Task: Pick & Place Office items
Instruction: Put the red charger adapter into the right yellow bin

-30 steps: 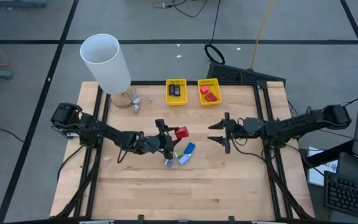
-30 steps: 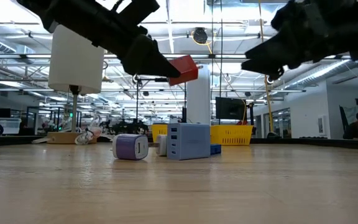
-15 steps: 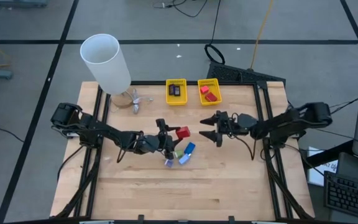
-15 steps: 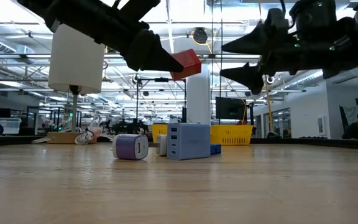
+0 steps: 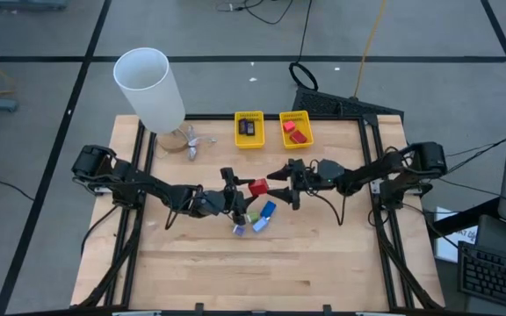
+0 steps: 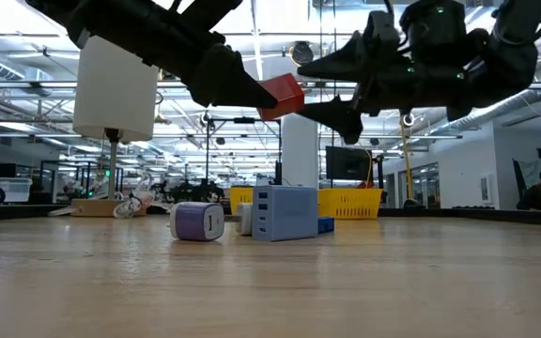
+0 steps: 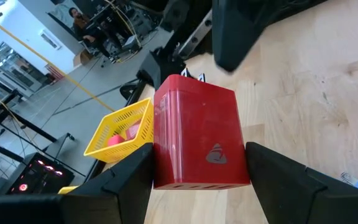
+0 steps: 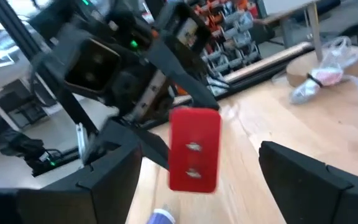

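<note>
You are at a hand-over in mid-air; the left gripper (image 5: 241,195) holds the red block (image 5: 257,187) above the table (image 5: 323,263), its fingers (image 7: 123,186) clamped on the block's two sides at a moderate spread, as the left wrist view shows plainly. The right gripper (image 5: 281,180) stands just beside the block with its fingers (image 8: 110,180) spread wide and nothing between them; in the right wrist view the block sits centred in the gap, still short of contact.

The other office items are the blue block, the light blue block, the lavender item (image 5: 240,229) and a small green piece (image 5: 251,217); they lie on the table just below the raised block, well clear of it in the low view. The two yellow baskets (image 5: 249,140) stand at the far edge; one holds two black items (image 5: 248,127), the other red pieces (image 5: 295,132).

Judged from this, the next move calls for the right gripper to advance until its pads bracket the free end of the block; close it firmly before you release the left; keep the approach level, since a skewed closure could twist the block out of both grips. The likely destination is the basket with the red pieces.
</note>
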You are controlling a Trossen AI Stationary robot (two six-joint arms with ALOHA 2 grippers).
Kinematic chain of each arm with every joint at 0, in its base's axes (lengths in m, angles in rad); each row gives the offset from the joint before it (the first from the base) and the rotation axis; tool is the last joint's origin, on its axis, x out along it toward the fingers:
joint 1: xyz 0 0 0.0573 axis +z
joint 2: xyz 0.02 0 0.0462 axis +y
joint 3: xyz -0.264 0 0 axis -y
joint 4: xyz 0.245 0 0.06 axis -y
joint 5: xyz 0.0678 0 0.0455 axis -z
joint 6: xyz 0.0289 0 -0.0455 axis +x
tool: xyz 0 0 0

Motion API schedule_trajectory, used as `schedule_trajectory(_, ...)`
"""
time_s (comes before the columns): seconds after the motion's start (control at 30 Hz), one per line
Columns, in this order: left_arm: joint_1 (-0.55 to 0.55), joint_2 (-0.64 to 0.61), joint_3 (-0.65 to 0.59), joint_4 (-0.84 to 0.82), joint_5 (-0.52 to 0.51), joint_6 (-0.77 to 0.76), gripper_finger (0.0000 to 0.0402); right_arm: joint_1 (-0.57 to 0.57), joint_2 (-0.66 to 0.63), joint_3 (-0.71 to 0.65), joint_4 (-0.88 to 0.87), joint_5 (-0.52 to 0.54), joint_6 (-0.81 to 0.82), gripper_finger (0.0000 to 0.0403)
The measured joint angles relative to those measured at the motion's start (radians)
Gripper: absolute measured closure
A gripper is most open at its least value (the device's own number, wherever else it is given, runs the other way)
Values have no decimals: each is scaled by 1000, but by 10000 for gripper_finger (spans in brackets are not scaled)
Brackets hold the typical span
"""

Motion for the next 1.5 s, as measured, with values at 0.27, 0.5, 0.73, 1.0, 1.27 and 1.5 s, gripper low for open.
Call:
schedule_trajectory(0.27, 0, 0, 0, -8, 0, 0, 158, 2, 79, 46, 4, -3, 26, 94)
schedule_trajectory(0.5, 0, 0, 0, -16, 0, -1, 158, 6, 83, 49, 2, -22, 21, 114)
schedule_trajectory(0.73, 1, 0, 0, -26, 0, -7, 158, 6, 81, 49, -3, -26, 14, 176)
schedule_trajectory(1.0, 1, 0, 0, -28, -1, -11, 158, 6, 81, 49, -11, -49, -5, 268)
schedule_trajectory(1.27, 6, 0, 0, -29, 1, -70, 158, 6, 81, 48, -14, -53, -14, 287)
schedule_trajectory(1.5, -17, 0, 0, 0, -3, -140, 159, 6, 81, 47, -10, -64, -34, 287)
